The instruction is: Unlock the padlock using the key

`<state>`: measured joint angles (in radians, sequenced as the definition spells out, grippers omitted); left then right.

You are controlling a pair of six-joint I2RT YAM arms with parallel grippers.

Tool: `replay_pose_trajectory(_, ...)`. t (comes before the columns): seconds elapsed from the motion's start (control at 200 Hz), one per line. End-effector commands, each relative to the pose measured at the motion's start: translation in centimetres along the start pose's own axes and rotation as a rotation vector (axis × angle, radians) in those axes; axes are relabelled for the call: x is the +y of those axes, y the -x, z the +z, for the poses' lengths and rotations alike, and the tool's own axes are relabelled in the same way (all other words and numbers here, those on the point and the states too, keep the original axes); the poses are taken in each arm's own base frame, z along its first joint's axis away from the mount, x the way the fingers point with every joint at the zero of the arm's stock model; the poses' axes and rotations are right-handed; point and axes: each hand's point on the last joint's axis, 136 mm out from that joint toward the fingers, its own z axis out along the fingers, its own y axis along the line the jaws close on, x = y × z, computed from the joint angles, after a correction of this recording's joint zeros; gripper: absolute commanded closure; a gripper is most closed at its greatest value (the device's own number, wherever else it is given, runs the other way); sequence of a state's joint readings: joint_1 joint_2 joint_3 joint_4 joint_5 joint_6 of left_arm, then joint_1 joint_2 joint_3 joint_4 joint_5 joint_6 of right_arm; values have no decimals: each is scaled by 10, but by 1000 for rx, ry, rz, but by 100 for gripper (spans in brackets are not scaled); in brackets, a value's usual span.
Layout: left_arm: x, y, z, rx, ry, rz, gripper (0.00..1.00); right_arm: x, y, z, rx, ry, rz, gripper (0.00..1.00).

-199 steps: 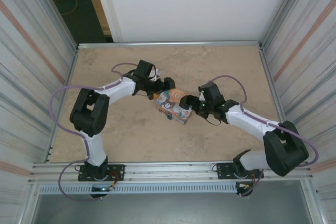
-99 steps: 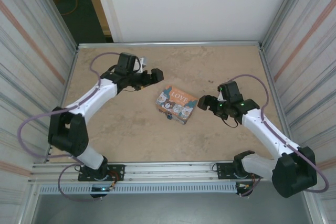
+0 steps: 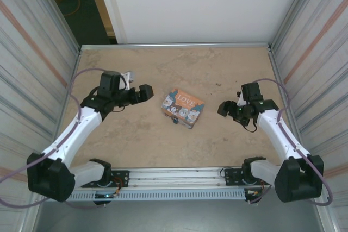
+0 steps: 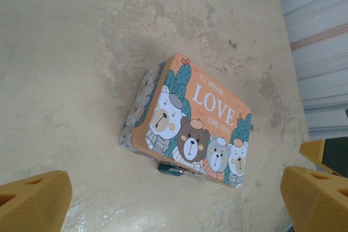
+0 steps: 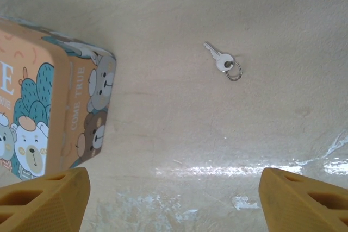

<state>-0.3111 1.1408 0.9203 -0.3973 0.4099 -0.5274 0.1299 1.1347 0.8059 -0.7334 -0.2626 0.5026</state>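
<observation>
Hovering empty, jaws wide: right gripper (image 5: 174,199) above small silver key (image 5: 223,62) lying on beige tabletop (image 5: 163,134) | left gripper (image 4: 174,196) spread wider, empty | tiny teal padlock (image 4: 171,170) against orange "LOVE" tin (image 4: 190,118) | best: pinch key's round head, blade free.

box (image 4: 190,129): orange, teal cacti, cartoon bears, white lettering | padlock (image 4: 171,170) at box's edge: blue-teal | key (image 5: 223,61): silvery | table (image 3: 136,134): mottled beige
</observation>
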Motion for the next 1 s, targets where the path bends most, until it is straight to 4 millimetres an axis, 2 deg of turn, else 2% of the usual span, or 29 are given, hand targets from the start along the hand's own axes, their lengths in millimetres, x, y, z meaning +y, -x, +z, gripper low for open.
replay_pose_trajectory(0.0, 16, -5, -14, -19, 29, -11, 1, 4, 1, 0, 60, 20, -50, 24)
replay_pose_trajectory(0.185, 35, -11, -30, -60, 25, -81, 1, -1, 11, 13, 112, 6, -58, 33)
replay_pose_trajectory(0.376, 48, -17, -37, -73, 22, -128, 1, -12, 20, 29, 169, -14, -25, 42)
replay_pose_trajectory(0.676, 50, -17, -38, -69, 11, -136, 1, -31, 23, 55, 252, -63, 6, 52)
replay_pose_trajectory(0.997, 53, -19, -35, -59, 13, -147, 1, -34, 25, 73, 302, -49, 29, 63)
